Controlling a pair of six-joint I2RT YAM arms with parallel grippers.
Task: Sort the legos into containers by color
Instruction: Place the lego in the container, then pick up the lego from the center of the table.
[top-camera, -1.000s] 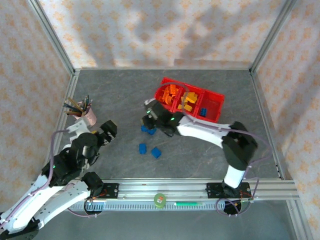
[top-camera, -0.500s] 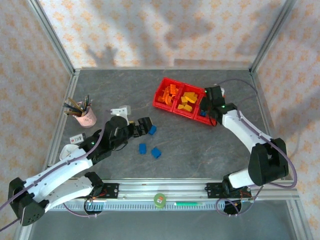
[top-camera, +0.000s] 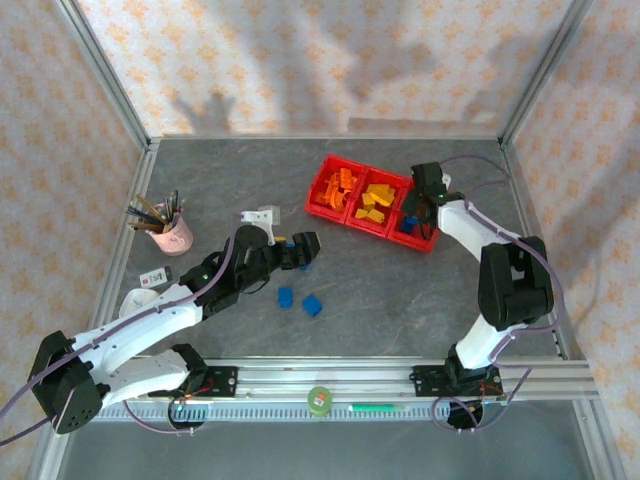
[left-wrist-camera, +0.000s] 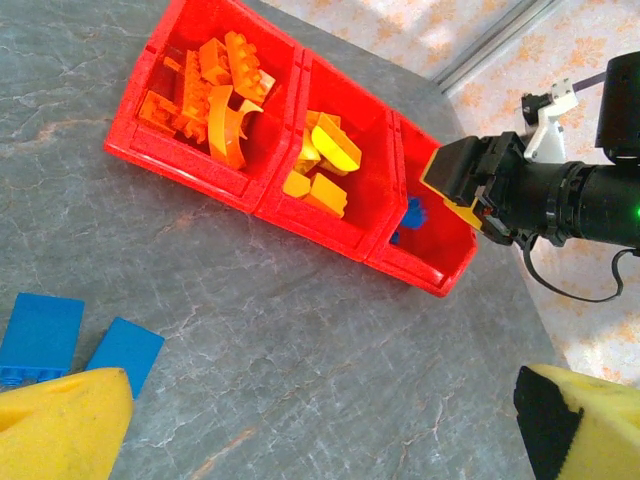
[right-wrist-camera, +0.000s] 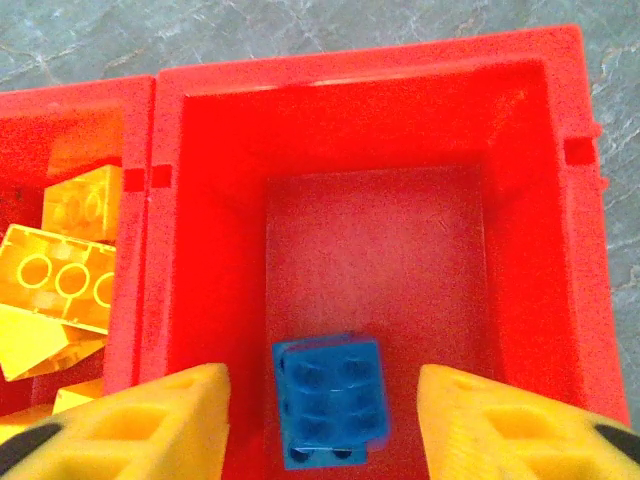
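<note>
From above, your right hand hovered over the end compartment of the three joined bright red plastic bins. The clean move was straight up, clear of its walls. At your left wrist, the left hand gaped empty near flat blue toy bricks, short of the bins. At your right wrist, jaws stood apart, holding nothing, and a blue studded brick lay in that compartment.

Tabletop, clearance.
Free: far-left corner; centre-right strip from containers to near edge.
Obstructed: pencil cup by left edge; left arm slanting from near-left corner to centre; loose blue legos at centre; right arm along right side; right gripper, jaws apart, over the containers' right end.
</note>
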